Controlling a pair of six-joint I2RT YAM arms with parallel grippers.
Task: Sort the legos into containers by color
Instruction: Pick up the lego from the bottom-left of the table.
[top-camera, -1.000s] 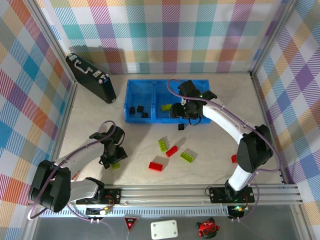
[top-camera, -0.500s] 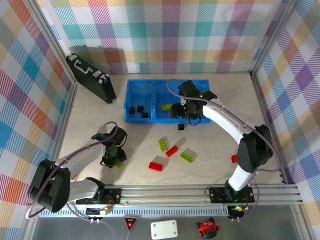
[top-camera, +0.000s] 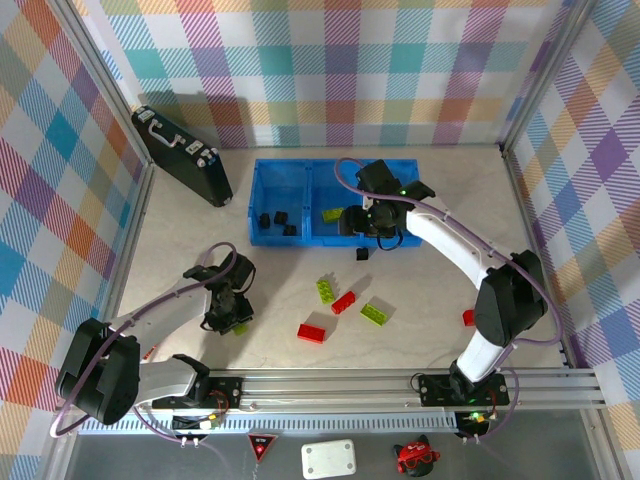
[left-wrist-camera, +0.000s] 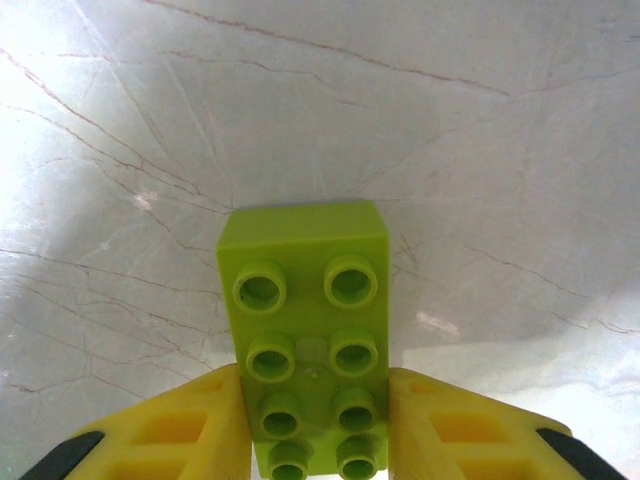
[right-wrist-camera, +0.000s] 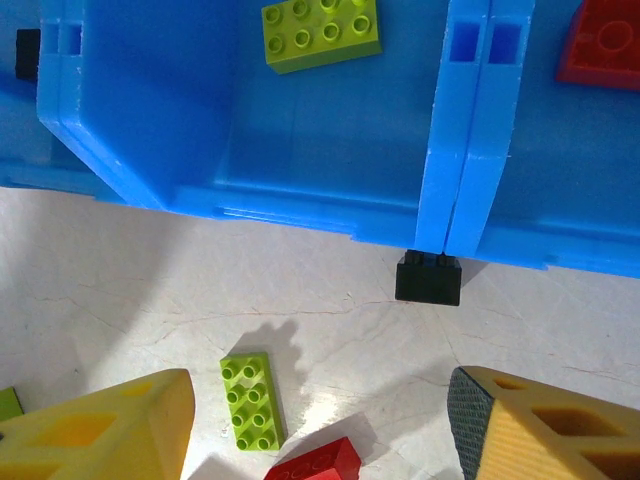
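My left gripper (top-camera: 232, 322) is low over the table at the near left, shut on a lime green lego (left-wrist-camera: 305, 330); its yellow fingers (left-wrist-camera: 200, 430) press both long sides. My right gripper (top-camera: 368, 228) hangs open over the front wall of the blue containers bin (top-camera: 285, 161), with nothing between its fingers (right-wrist-camera: 120, 425). The bin (right-wrist-camera: 470, 120) holds black legos (top-camera: 275, 220) on the left, a lime one (right-wrist-camera: 320, 32) in the middle and a red one (right-wrist-camera: 600, 45) on the right. Loose on the table: a black lego (right-wrist-camera: 428, 279), a lime one (right-wrist-camera: 252, 400) and a red one (right-wrist-camera: 315, 465).
More loose legos lie mid-table: lime (top-camera: 375, 312), red (top-camera: 311, 333), and red (top-camera: 468, 317) beside the right arm. A black briefcase (top-camera: 181, 155) leans at the back left. Plaid walls enclose the table on three sides.
My left gripper has shifted slightly right and closed on the lime green lego. The right arm has not moved.
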